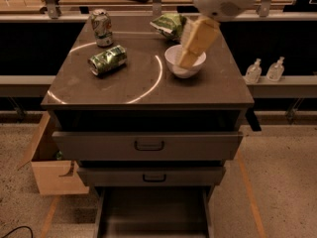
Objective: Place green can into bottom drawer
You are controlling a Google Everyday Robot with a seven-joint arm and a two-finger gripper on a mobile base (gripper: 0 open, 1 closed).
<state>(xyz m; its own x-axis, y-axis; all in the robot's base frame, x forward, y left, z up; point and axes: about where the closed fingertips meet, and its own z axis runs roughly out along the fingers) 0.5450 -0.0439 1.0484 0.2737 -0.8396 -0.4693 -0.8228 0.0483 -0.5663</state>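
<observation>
The green can (107, 60) lies on its side on the left part of the cabinet top (129, 86). The bottom drawer (153, 213) is pulled open at the foot of the cabinet, and its floor is bare. My gripper (190, 54) hangs from the upper right, over the white bowl (184, 64), well to the right of the green can and holding nothing that I can see.
A paler silver can (101, 27) stands upright at the back left. A glossy green snack bag (170, 24) lies at the back centre. Two closed drawer fronts (148, 145) sit above the open drawer. A cardboard box (48, 168) stands left of the cabinet. Two bottles (265, 70) stand on a ledge at the right.
</observation>
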